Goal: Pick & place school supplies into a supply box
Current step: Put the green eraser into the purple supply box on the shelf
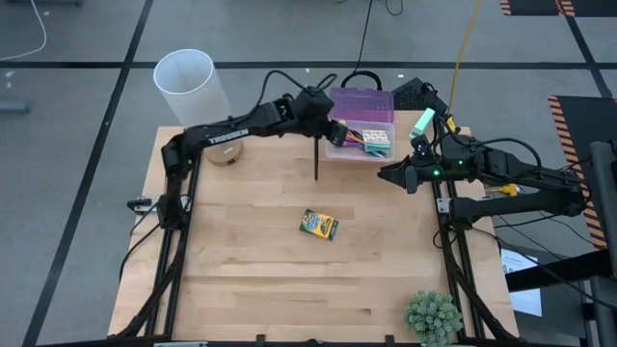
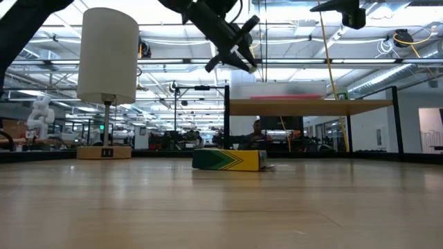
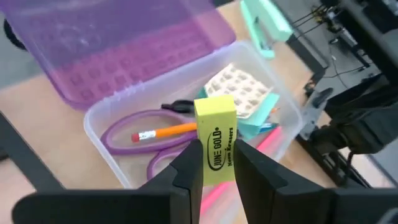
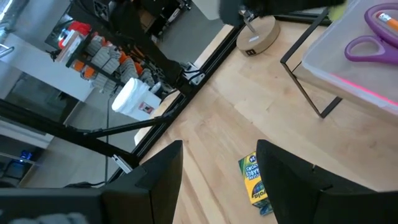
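The clear supply box [image 3: 102, 134] stands open on a raised wooden shelf [image 2: 311, 106] at the table's far side, its purple lid [image 3: 124, 43] tipped back. In it lie purple scissors [image 3: 124, 127], an orange pencil [image 3: 171, 130], a pink pen [image 3: 273, 138] and a pastel eraser block [image 3: 239, 90]. My left gripper [image 3: 216, 158] hangs over the box, shut on a yellow eraser [image 3: 216, 124]. The crayon box [image 1: 318, 225] lies flat at mid-table. My right gripper [image 4: 217, 168] stands open above the table, to the right of the crayon box. My left gripper pinches the yellow eraser's lower part [image 3: 214, 171] between its two fingers, one on each narrow side. The fingers slant down from above. The eraser's free end sticks out past the fingertips, and the eraser is lifted clear above the open box.
A lamp with a white cylinder shade [image 1: 188, 82] and a round base [image 1: 224, 154] stands at the far left. The shelf's black leg [image 1: 316, 159] reaches down to the table. A mint-green object [image 1: 422, 122] is at the box's right. A green potted plant [image 1: 431, 316] sits at the near right corner.
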You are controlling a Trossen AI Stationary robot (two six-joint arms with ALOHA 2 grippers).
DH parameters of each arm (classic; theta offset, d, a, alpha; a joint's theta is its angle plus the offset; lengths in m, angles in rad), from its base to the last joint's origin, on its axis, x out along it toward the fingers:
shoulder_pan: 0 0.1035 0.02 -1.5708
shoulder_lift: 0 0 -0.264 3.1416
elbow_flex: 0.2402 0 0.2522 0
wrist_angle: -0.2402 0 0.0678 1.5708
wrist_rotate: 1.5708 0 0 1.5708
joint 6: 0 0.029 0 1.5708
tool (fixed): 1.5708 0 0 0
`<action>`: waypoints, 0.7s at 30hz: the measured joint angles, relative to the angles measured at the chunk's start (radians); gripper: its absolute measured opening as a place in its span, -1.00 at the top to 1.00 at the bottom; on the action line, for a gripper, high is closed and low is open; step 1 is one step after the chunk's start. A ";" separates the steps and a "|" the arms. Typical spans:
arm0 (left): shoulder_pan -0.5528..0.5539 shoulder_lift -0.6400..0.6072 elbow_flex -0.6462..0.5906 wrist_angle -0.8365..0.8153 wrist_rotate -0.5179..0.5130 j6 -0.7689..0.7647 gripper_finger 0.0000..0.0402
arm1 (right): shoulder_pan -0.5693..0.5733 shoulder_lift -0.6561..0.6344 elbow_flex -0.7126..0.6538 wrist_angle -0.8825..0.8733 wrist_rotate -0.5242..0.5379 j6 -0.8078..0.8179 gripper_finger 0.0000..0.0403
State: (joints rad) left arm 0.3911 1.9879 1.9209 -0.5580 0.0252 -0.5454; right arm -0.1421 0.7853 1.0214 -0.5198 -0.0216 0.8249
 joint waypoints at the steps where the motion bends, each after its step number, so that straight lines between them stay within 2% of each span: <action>1: 0.000 0.006 0.000 -0.002 0.001 -0.009 0.59 | 0.000 0.000 0.000 0.000 0.000 -0.002 0.01; 6: -0.010 0.014 0.000 -0.012 -0.034 -0.015 0.59 | 0.000 0.000 0.000 0.000 0.000 -0.004 0.01; 17: -0.026 0.068 0.000 -0.106 -0.038 -0.044 0.59 | 0.000 -0.001 0.000 0.001 -0.002 -0.045 0.01; 21: -0.041 0.068 0.000 -0.112 -0.089 -0.064 0.59 | 0.000 -0.001 0.000 0.001 -0.003 -0.052 0.01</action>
State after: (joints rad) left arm 0.3500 2.0563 1.9205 -0.6699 -0.0642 -0.6093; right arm -0.1421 0.7845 1.0214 -0.5190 -0.0250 0.7727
